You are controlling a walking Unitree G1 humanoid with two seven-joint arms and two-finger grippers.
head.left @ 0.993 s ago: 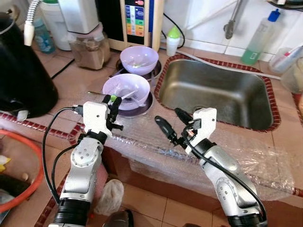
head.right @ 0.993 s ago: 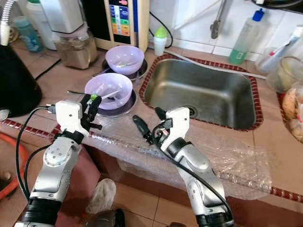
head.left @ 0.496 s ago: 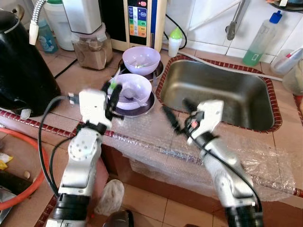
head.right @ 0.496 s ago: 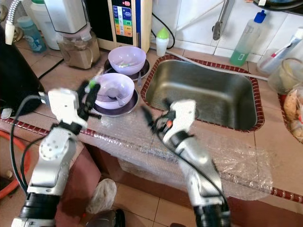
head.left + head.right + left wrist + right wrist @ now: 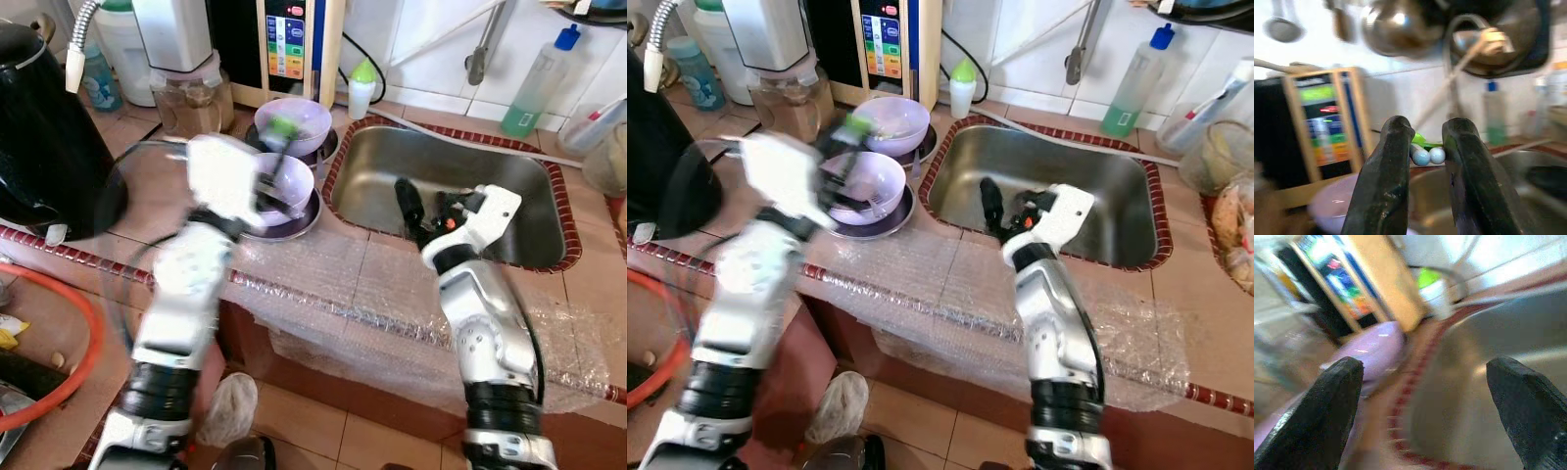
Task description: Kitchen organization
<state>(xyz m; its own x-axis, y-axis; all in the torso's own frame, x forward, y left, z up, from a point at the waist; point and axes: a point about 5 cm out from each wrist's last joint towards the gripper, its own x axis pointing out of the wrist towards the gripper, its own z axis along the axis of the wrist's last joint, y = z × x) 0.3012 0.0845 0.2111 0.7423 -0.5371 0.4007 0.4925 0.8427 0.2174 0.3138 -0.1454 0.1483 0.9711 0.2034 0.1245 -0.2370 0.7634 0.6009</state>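
The left pincer [image 5: 277,147], blurred, has swung from the worktop's [image 5: 157,181] near edge to above the 2 lilac bowls [image 5: 279,183], clamping a green-and-white utensil [image 5: 1426,151] of unclear kind. The right pincer [image 5: 416,211], fingers spread wide, has moved over the sink [image 5: 500,191].

Green-handled utensil [image 5: 1426,152] between black jaws

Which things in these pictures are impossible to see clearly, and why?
- Left arm and left gripper: smeared by motion blur in the head views.
- Small green and white item between the left fingers: too small and blurred to identify, left wrist view.
- Contents of the near purple bowl: partly covered by the left arm.
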